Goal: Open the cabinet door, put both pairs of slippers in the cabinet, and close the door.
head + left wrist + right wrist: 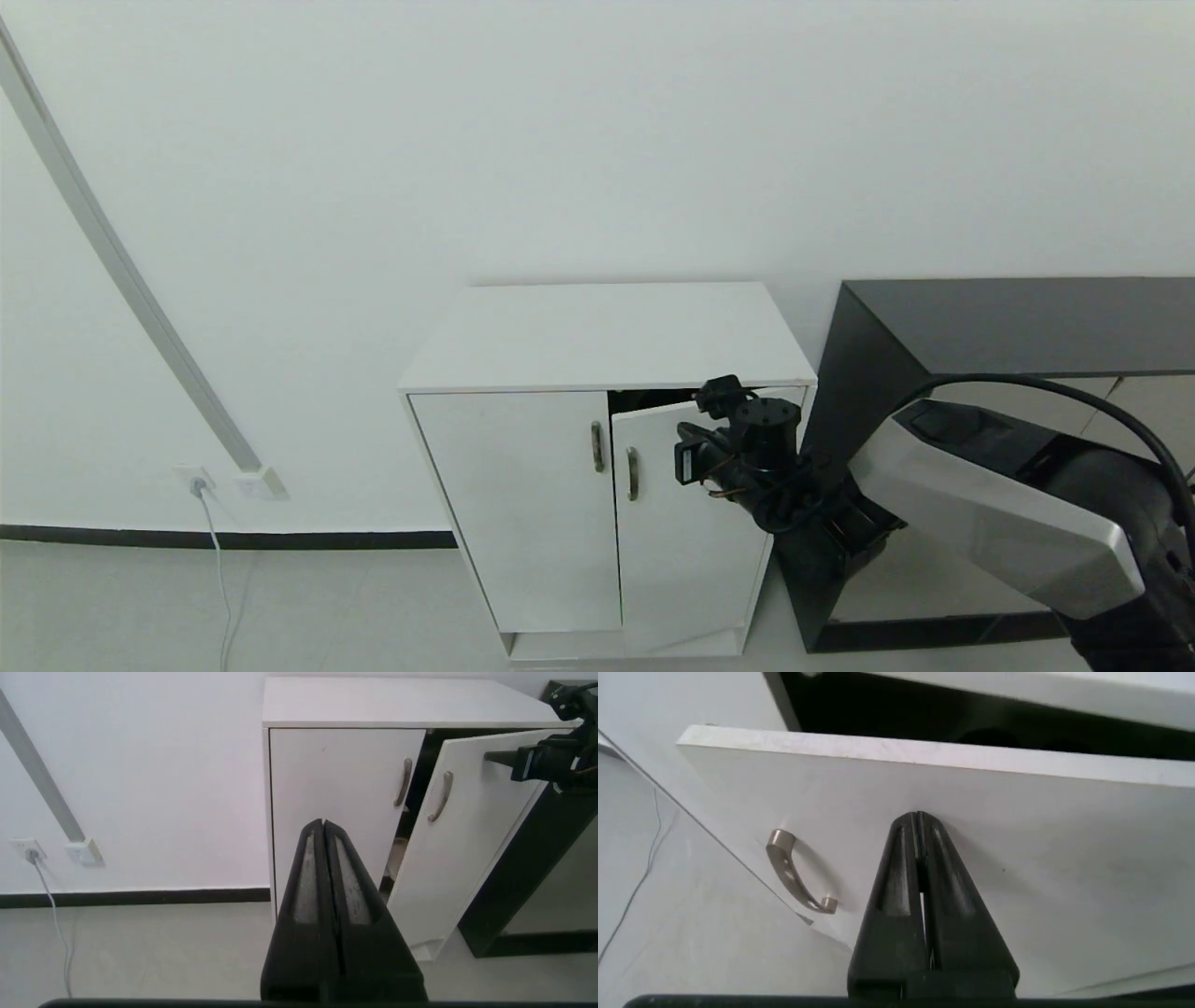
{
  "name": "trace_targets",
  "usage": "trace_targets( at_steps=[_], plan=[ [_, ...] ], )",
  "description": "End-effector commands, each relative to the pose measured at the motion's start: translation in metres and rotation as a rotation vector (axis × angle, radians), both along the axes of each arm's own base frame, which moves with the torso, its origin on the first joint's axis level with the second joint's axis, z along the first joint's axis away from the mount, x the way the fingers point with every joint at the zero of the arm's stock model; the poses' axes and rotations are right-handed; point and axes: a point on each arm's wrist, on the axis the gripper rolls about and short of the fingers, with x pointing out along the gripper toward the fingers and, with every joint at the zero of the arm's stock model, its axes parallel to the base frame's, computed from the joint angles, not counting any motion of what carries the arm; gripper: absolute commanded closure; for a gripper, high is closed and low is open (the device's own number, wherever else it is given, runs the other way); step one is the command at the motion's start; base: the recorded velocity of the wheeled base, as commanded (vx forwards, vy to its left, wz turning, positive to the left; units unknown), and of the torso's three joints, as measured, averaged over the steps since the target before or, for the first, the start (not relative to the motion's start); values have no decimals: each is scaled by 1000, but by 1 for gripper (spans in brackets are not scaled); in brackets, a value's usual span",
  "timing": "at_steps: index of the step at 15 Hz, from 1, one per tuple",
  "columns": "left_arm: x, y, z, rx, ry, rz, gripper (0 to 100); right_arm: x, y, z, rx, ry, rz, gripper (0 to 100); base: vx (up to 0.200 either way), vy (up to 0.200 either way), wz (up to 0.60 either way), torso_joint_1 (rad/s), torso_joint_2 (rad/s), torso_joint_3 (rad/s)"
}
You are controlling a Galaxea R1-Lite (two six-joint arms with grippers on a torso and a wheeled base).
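Right end effector [920, 819] closed, at ajar right door [672, 560]; handle [632, 473] vertical.

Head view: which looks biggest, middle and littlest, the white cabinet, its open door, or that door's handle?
1. white cabinet
2. open door
3. door handle, just a thin strip
The door swings a bit nearer the camera, but the order is still plain.

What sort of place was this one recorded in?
Probably a plain indoor room, perhaps a staged home entryway. A white two-door cabinet stands against a bare white wall with a dark unit beside it. A wall socket with a cable plugged in sits above the pale floor.
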Motion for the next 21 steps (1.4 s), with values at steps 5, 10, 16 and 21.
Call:
trace_targets(
  at_steps=[5, 10, 16, 21],
  plan=[
    [0, 0, 0, 0, 0, 1, 100, 9, -1, 7, 19, -32, -12, 100, 0, 0, 0, 0, 0, 0],
    [0, 0, 0, 0, 0, 1, 100, 14, -3, -2, -23, -71, -14, 100, 0, 0, 0, 0, 0, 0],
    [0, 0, 0, 0, 0, 1, 100, 26, -9, -1, -12, -89, -38, 100, 0, 0, 0, 0, 0, 0],
    [0, 0, 0, 0, 1, 1, 100, 30, -9, -2, -9, -97, -44, 100, 0, 0, 0, 0, 0, 0]
  ],
)
